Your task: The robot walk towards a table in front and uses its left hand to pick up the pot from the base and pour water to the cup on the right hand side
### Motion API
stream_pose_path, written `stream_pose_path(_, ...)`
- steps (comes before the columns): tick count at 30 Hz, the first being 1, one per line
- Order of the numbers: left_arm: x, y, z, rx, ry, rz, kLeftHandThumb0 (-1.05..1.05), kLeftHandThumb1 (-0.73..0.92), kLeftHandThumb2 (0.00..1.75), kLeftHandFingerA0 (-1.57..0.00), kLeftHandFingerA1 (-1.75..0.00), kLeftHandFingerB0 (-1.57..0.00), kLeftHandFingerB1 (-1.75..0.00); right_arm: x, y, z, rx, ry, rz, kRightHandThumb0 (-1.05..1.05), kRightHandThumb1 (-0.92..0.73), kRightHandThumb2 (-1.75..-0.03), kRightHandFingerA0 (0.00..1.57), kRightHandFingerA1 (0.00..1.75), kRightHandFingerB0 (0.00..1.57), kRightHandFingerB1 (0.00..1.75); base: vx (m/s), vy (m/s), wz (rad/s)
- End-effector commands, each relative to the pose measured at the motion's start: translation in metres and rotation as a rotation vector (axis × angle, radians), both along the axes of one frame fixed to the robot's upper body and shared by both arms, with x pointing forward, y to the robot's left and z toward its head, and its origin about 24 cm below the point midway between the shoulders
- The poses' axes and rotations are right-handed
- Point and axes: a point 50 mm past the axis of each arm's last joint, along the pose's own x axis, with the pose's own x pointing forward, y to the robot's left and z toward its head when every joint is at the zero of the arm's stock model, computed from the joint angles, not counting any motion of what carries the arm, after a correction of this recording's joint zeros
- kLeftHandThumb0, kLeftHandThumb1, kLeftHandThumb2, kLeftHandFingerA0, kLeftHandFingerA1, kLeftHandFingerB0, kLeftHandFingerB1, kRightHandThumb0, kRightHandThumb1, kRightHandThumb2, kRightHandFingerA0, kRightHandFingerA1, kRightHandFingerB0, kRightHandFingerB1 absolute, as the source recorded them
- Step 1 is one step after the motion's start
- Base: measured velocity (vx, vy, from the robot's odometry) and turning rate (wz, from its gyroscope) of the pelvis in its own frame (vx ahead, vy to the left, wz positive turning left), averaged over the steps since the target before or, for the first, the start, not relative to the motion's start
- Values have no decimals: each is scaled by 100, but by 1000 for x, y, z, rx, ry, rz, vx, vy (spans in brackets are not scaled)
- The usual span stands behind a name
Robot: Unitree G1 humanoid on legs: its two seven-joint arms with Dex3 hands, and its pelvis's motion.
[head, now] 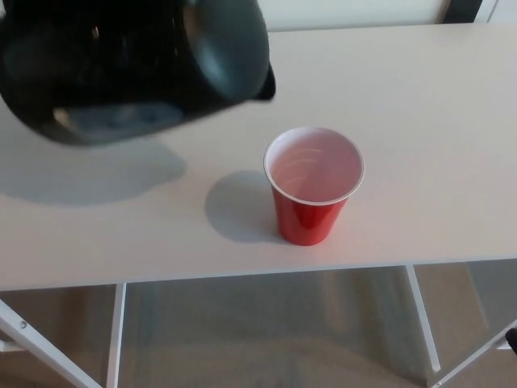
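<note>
Up and to the left of the red cup (313, 184), the black pot (133, 69) hangs blurred above the white counter (436, 105), its spout toward the cup but apart from the rim. Its shadow lies on the counter left of the cup. Neither hand shows, so I cannot tell how the fingers stand.

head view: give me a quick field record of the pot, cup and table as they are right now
pot: black pot, blurred, at upper left, raised above the table with its shadow lying below it
spout: points right, up and to the left of the cup, not over its rim
cup: red cup with white inside, upright near the front edge of the table
cup contents: no water can be made out
table: white table
hands: neither hand shows
below table: white frame legs and floor
</note>
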Motion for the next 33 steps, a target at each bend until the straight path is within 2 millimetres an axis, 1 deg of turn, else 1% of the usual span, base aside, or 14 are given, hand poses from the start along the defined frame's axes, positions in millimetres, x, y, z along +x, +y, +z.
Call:
stream_pose_path(1, -12, -6, 29, 52, -174, -43, -18, 76, 63, -70, -156, -72, -116, 0, -6, 2, 3, 7, -18, -29, -72, -60, 17, 70, 18, 45, 0, 0, 0)
stream_pose_path(4, -13, -18, 31, 102, -211, -74, -23, 73, 58, -71, -162, -73, -129, -1, -6, 2, 5, 5, -16, -29, -73, -61, 16, 68, 18, 47, 0, 0, 0)
stream_pose_path(8, -12, -27, 31, 146, -219, -79, -19, 75, 62, -75, -152, -79, -104, -2, -6, 2, 3, 4, -15, -29, -73, -61, 16, 65, 17, 44, 0, 0, 0)
stream_pose_path(13, -14, -57, 19, 320, -276, -159, -20, 69, 63, -73, -158, -65, -139, 0, -6, 4, -22, 9, -8, -29, -73, -62, 15, 55, 17, 41, 0, 0, 0)
stream_pose_path(17, -18, -78, 3, 420, -295, -230, -15, 60, 58, -81, -155, -75, -124, 2, -6, 4, -21, 4, -3, -29, -72, -61, 15, 54, 18, 42, 0, 0, 0)
stream_pose_path(18, -18, -87, -6, 475, -296, -272, -18, 56, 57, -100, -117, -88, -60, 3, -7, 6, -26, -1, 1, -30, -72, -61, 15, 55, 18, 42, 0, 0, 0)
stream_pose_path(20, -17, -94, -13, 499, -302, -290, -18, 58, 57, -107, -80, -92, -64, 5, -7, 8, -28, -3, -1, -30, -71, -61, 15, 52, 18, 41, 0, 0, 0)
stream_pose_path(23, -16, -101, -25, 512, -302, -325, -20, 62, 58, -101, -97, -92, -66, 6, -6, 9, -25, -5, 2, -29, -73, -62, 15, 54, 18, 42, 0, 0, 0)
stream_pose_path(24, -16, -104, -28, 525, -322, -339, -18, 56, 56, -95, -129, -92, -77, 7, -6, 9, -30, -8, 7, -29, -73, -62, 16, 55, 18, 43, 0, 0, 0)
stream_pose_path(25, -14, -107, -34, 535, -329, -359, -21, 54, 56, -102, -111, -94, -69, 8, -7, 9, -40, -5, 14, -29, -73, -62, 16, 54, 19, 43, 0, 0, 0)
stream_pose_path(28, -12, -111, -40, 570, -345, -351, -25, 53, 57, -96, -130, -92, -72, 8, -6, 9, -39, -5, 7, -37, -59, -78, 20, 62, 17, 49, 0, 0, 0)
stream_pose_path(31, -12, -116, -43, 610, -374, -344, -21, 49, 55, -93, -145, -90, -104, 9, -5, 9, -41, -4, 13, -30, -71, -61, 18, 57, 20, 43, 0, 0, 0)
stream_pose_path(32, -13, -117, -43, 625, -404, -343, -21, 48, 57, -95, -146, -91, -108, 10, -5, 9, -43, -3, 9, -26, -49, -96, 18, 60, 14, 54, 0, 0, 0)
stream_pose_path(33, -13, -118, -43, 629, -418, -343, -21, 48, 57, -95, -146, -91, -108, 10, -5, 10, -43, -3, 6, -26, -49, -96, 18, 60, 14, 54, 0, 0, 0)
